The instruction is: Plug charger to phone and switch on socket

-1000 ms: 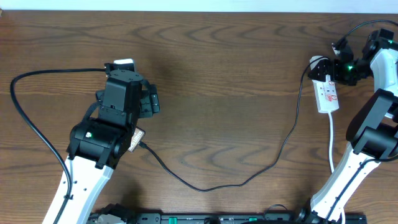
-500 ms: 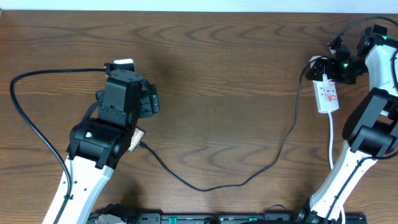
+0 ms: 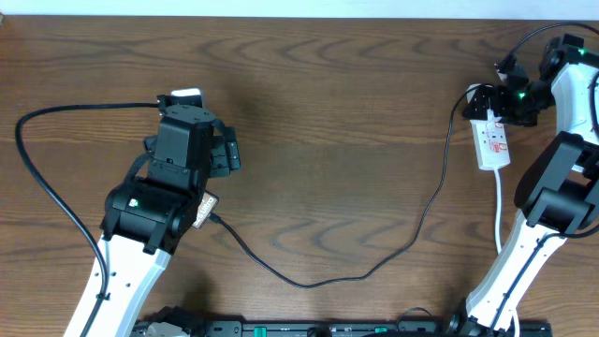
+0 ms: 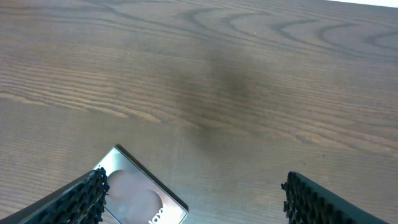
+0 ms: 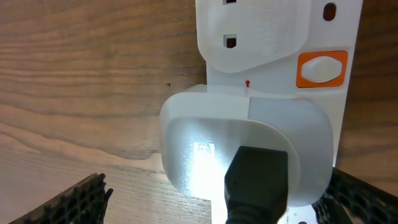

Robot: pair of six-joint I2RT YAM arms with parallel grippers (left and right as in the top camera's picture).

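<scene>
Status: charger [image 3: 309, 285] lead reaches phone [image 4: 134, 194] at 9 o'clock, joint hidden; socket [image 3: 493, 142] at 2 o'clock, switch [image 5: 320, 68] judged unpressed; left gripper [image 4: 196, 198] and right gripper [image 5: 214, 200] jaws apart.

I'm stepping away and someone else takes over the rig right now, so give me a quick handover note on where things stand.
Left gripper: open, over the phone.
Right gripper: open, above the socket, holding nothing.
Charger: cable runs from the socket end across the table and under the left arm; tip hidden.
Done: cannot tell whether the phone is plugged in.
Left: check that, then press the orange switch.
</scene>
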